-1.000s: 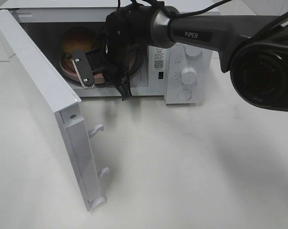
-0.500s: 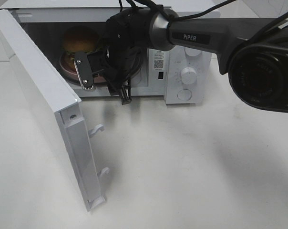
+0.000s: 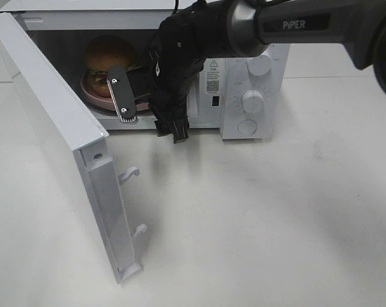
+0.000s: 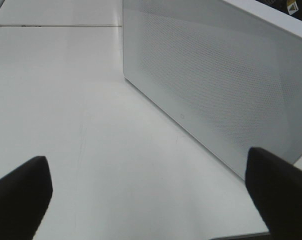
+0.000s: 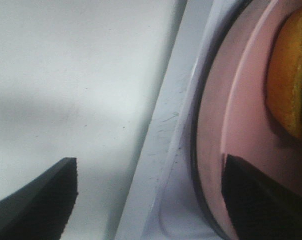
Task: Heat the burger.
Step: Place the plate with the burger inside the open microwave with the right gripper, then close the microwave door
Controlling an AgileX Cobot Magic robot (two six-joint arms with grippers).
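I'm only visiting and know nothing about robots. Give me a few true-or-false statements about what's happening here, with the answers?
1. The burger sits on a pink plate inside the microwave. True.
2. The door is shut. False: it stands wide open.
3. The right end effector grips the plate. False: its jaws are open, holding nothing.
4. The left end effector is open and empty. True.

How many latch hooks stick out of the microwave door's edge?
2: the upper hook and the lower hook, one above the other on the open microwave door's edge.
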